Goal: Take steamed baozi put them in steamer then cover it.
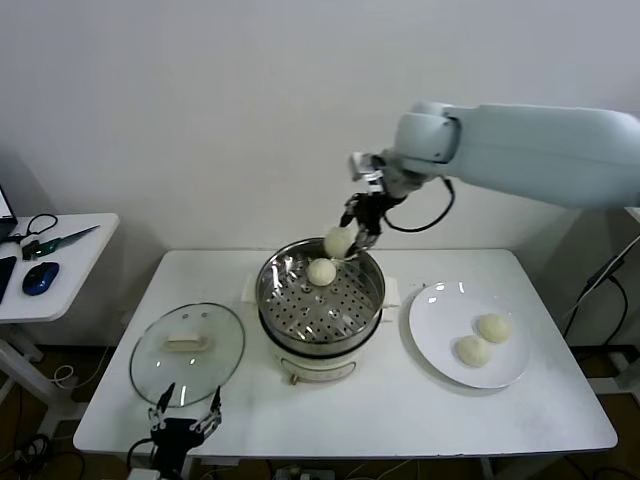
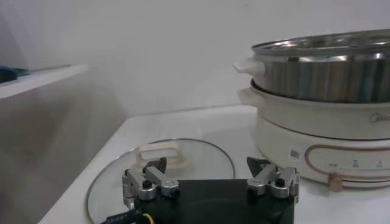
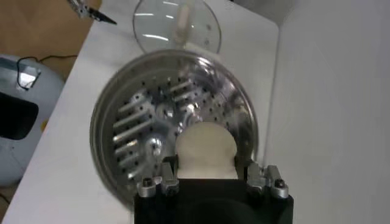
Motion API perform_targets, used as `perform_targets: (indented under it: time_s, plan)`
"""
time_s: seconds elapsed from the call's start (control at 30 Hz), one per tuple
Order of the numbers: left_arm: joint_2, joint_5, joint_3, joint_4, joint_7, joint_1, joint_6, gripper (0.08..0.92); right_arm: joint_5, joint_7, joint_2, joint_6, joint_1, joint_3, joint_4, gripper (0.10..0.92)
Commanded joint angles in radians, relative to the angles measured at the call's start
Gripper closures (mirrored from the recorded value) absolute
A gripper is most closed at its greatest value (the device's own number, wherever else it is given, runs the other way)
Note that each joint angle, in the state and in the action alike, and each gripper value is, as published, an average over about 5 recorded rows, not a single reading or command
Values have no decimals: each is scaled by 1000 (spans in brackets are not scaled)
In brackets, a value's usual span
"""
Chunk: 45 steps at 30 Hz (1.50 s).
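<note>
A: Where is the right claw (image 1: 352,238)?

B: It hangs over the far rim of the steamer (image 1: 320,340), fingers clamped on a bun (image 1: 339,241). The right wrist view shows that bun (image 3: 205,150) pinched between the two fingers, with the perforated tray (image 3: 146,122) straight below it.

A: Are there other buns near the claw?

B: One lies on the tray (image 1: 321,271), just below and slightly to the left of the held one. Two more sit on the plate (image 1: 440,340), well to the claw's right and nearer the robot: one (image 1: 493,327) and another (image 1: 473,350), close together.

A: And the lid?

B: The lid (image 1: 187,352) lies flat on the table (image 1: 400,410), left of the steamer, well apart from the right claw, handle up.

A: Where is the left claw?

B: The left claw (image 1: 185,422) sits low at the table's near edge, just at the lid's near rim. In the left wrist view its fingers (image 2: 149,182) stand spread apart, holding nothing, with the lid (image 2: 201,161) right ahead of them and the steamer (image 2: 323,109) beyond to one side.
</note>
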Motion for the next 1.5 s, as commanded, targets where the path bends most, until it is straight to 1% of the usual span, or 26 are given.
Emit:
perform_targets:
  time_s: [0.03, 0.37, 0.6, 0.77, 0.87, 0.97, 1.03, 1.17, 1.37, 1.43, 1.5]
  plan:
    - [1, -1, -2, -3, -1, 2, -2, 177, 74, 108, 196, -73, -96, -6, -18, 406]
    - [2, -3, -4, 0, -1, 0, -4, 177, 20, 215, 228, -147, -278, 32, -124, 406]
    - [4, -3, -4, 4, 0, -3, -2, 177, -10, 248, 259, -164, -343, 53, -188, 402]
    - [5, -3, -6, 4, 0, -4, -1, 177, -14, 265, 267, -172, -364, 65, -203, 394]
    - [3, -3, -5, 3, 0, -5, -1, 177, -15, 265, 262, -173, -360, 67, -193, 353]
    - [2, -3, -4, 2, 0, -4, 0, 177, -20, 247, 243, -168, -331, 63, -171, 275]
    - [1, -2, -4, 0, 0, -2, 0, 177, -22, 223, 214, -155, -290, 59, -147, 231]
    - [-2, 1, -2, -3, 0, 1, 1, 177, -25, 110, 103, -78, -137, 12, -81, 205]
    - [-2, 4, 4, -6, 1, -1, 7, 177, -52, -124, -187, 73, 142, -166, 47, 203]
    - [-2, 3, 6, -5, 2, -5, 9, 177, -89, -166, -293, 104, 216, -242, 102, 202]
    - [-2, 2, 7, -5, 2, -8, 12, 177, -157, -175, -393, 119, 257, -322, 154, 203]
